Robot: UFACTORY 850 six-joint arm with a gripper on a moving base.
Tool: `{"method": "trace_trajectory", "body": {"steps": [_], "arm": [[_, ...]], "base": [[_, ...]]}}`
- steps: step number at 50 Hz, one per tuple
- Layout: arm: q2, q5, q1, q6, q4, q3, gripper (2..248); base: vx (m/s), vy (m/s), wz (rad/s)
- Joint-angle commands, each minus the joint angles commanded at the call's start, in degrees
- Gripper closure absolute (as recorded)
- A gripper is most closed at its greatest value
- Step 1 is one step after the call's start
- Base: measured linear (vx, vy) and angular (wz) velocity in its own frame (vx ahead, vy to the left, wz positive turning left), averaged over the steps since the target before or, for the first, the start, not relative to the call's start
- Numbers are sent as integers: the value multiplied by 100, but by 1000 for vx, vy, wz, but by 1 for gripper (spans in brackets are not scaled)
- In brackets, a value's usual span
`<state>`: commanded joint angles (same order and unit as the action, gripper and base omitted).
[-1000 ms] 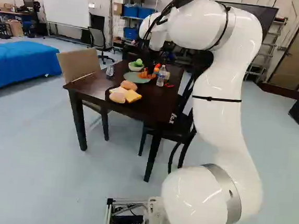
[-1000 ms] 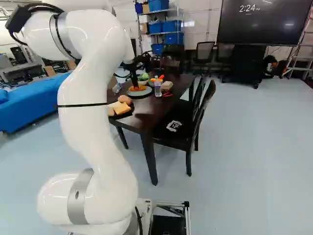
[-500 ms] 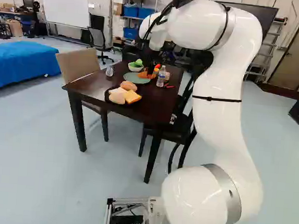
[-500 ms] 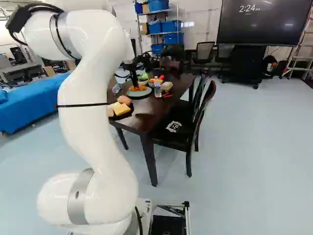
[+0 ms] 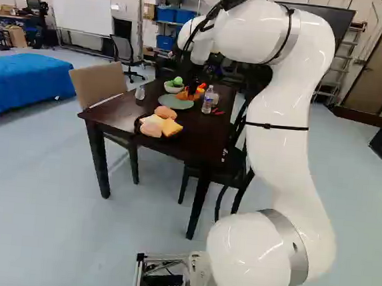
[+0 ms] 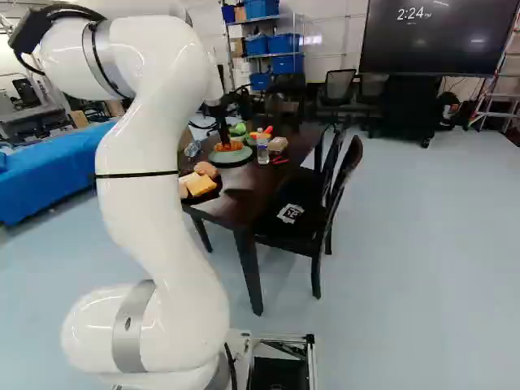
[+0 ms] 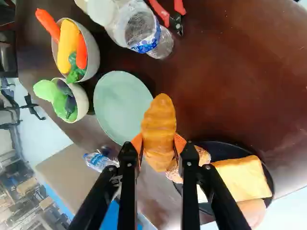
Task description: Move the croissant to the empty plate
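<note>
Croissant (image 7: 158, 117), one: clamped in black gripper (image 7: 159, 143), above table (image 5: 110, 112). Green plate (image 7: 120, 103), one, empty: towards table's far-left corner. Handling: centre croissant over plate, lower gently, release only once it rests inside the rim.

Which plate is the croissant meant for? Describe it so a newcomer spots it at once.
Start with the dark wooden table ahead of the base. On it, beyond the black plate of food, near two pale bowls, lies a round, pale green plate. Unlike those neighbours, it is flat, light-coloured and bare.
</note>
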<state>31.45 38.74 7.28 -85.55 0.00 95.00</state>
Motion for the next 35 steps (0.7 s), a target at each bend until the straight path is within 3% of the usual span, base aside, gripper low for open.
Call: {"method": "trace_trajectory", "body": {"steps": [35], "arm": [[0,0,0,0,0,0,150]], "base": [[71,39,-2]]}}
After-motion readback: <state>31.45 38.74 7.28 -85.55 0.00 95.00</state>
